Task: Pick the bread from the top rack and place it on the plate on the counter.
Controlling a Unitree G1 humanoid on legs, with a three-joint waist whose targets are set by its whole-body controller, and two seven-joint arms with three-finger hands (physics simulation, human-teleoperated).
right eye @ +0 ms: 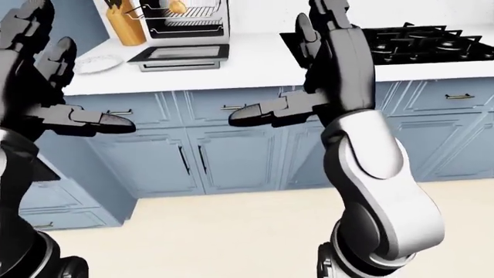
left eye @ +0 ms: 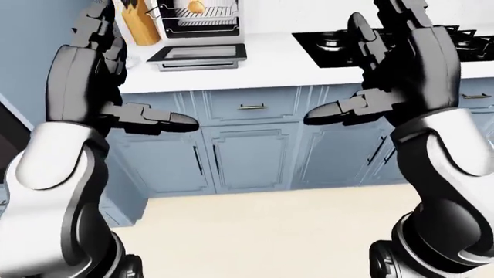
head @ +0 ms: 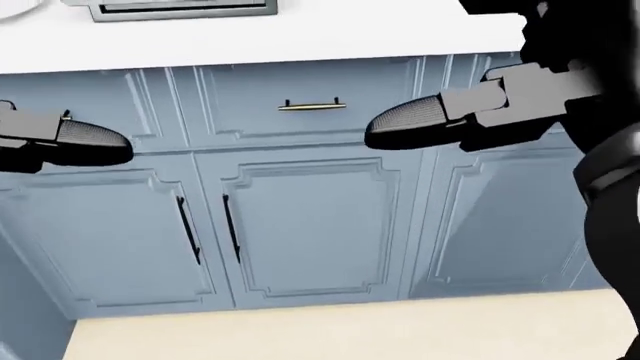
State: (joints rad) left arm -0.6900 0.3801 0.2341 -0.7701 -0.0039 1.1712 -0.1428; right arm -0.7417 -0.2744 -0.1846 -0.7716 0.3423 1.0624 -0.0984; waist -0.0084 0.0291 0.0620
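Observation:
The bread [left eye: 196,6] is a small golden piece on the top rack of the open toaster oven [left eye: 202,20] at the top of the left-eye view. The white plate [right eye: 97,62] lies on the white counter [left eye: 262,66], left of the oven, beside a wooden knife block [left eye: 141,23]. My left hand [left eye: 146,66] is raised at the left, fingers up, thumb pointing right, open and empty. My right hand [left eye: 340,69] mirrors it at the right, open and empty. Both hands are well short of the counter.
The oven's door [left eye: 199,54] lies folded down on the counter. A black gas stove [left eye: 401,37] sits at the right. Blue cabinet doors and drawers [head: 300,217] run below the counter. Beige floor [left eye: 255,231] lies between me and the cabinets.

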